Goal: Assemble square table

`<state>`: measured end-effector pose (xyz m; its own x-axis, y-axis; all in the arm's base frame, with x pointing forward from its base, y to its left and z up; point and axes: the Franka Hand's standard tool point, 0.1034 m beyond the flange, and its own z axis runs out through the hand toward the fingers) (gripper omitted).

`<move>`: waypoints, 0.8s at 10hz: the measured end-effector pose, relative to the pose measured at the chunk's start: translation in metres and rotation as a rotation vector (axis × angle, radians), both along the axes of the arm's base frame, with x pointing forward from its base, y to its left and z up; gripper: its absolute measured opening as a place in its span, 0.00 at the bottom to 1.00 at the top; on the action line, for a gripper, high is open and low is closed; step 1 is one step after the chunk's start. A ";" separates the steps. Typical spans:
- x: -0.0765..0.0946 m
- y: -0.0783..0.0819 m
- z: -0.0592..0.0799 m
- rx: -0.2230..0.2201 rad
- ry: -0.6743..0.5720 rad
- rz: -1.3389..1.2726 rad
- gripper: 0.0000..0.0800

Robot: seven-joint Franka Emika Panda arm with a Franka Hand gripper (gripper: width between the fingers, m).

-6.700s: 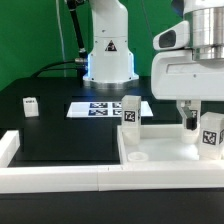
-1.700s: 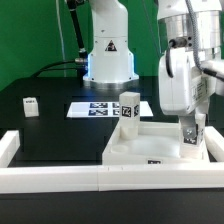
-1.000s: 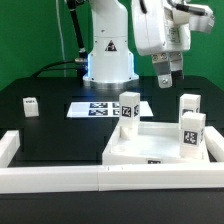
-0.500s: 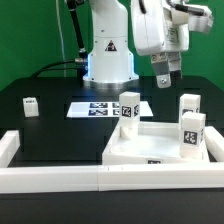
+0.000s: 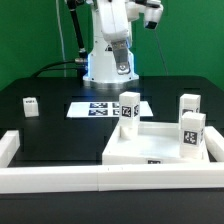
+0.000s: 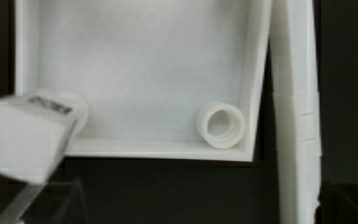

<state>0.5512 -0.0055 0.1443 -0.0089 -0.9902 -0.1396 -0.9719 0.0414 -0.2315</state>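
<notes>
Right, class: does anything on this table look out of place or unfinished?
One leg lies alone on the black mat at the exterior view's left, far from the square slab, where three legs already stand upright. One corner socket is still empty. Nothing looks damaged.

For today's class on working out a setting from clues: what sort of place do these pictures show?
Most likely a robotics lab test bench. A robot arm stands on a black table before a green backdrop, a marker board lies fixed on the table, and white furniture parts, a square slab and legs, carry printed tags.
</notes>
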 end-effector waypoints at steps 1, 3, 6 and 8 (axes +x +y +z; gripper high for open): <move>-0.001 0.000 -0.001 -0.015 -0.007 0.063 0.81; -0.001 -0.001 -0.001 -0.053 -0.028 0.218 0.81; -0.029 -0.031 -0.011 -0.171 -0.078 0.567 0.81; -0.077 -0.078 -0.023 -0.259 -0.093 0.835 0.81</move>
